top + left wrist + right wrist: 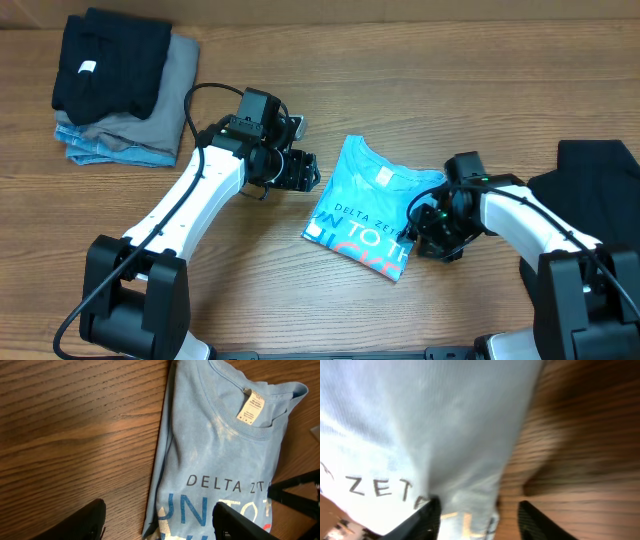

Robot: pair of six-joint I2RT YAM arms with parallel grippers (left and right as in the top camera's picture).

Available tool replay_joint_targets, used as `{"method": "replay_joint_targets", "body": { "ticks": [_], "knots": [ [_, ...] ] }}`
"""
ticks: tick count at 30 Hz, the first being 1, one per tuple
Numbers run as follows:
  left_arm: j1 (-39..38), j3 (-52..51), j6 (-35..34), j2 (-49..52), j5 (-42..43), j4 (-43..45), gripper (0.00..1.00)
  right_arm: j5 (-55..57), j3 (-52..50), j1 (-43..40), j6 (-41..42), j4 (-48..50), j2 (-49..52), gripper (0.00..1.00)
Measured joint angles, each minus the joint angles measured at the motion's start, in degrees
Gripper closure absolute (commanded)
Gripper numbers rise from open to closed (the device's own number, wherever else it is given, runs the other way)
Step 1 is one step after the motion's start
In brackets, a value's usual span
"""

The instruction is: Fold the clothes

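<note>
Nearest, at the front of the wooden counter (400, 60): black bases of both arms, white links reaching away from them.

Next out, a little right of centre: sky-blue T-shirt (365, 195), folded into a narrow slanted rectangle, printed side up, collar at the far end. Lies flat on the wood. White, dark-blue and orange-red lettering across the near half. Small white label (251, 408) inside the collar, plain in the left wrist view.

At the shirt's right near edge: right pincer (432, 238), down low over the fabric. Open. In the right wrist view, black fingertips (427, 520) well apart, the shirt's folded edge running down between them, closer to the right one, not pinched. "ZETA" readable on the cloth just beside the left fingertip.

Just beside the shirt's left edge, slightly farther out: left pincer (305, 170). Open as well, holding nothing. Fingers (90, 522) spread wide at the bottom of the left wrist view, with bare wood and the shirt's left edge showing in the gap. "DELTA" readable on the chest there.

At the right side, about level with the collar: black garment (590, 170), cut off by the picture's edge and partly hidden by the right arm, well apart from the shirt.

Farthest, in the back left corner: stack of folded clothes (165, 100), with a black piece on top, grey below it and light blue at the bottom.
</note>
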Motion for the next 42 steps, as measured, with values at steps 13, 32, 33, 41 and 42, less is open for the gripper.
{"method": "replay_joint_targets", "body": {
  "ticks": [13, 32, 33, 41, 42],
  "knots": [
    [0.00, 0.00, 0.00, 0.02, -0.02, 0.15, 0.28, 5.75, 1.07, -0.98, -0.33, -2.84, 0.00, 0.96],
    [-1.75, 0.00, 0.00, 3.87, 2.89, 1.18, 0.21, 5.60, 19.56, -3.82, -7.13, -11.06, 0.00, 0.68],
    [-1.81, 0.00, 0.00, 5.33, 3.80, 1.36, 0.21, 4.81, 18.62, -3.34, -7.17, -9.75, 0.00, 0.69],
    [-1.84, -0.09, 0.00, 14.78, 12.31, 7.02, 0.19, 1.01, 5.99, -0.22, -3.02, 1.73, 0.90, 0.81],
    [-1.86, -0.09, 0.00, 14.93, 13.05, 7.43, 0.19, 0.92, 4.72, -0.24, -2.34, 2.64, 0.92, 0.81]
  ]
}}
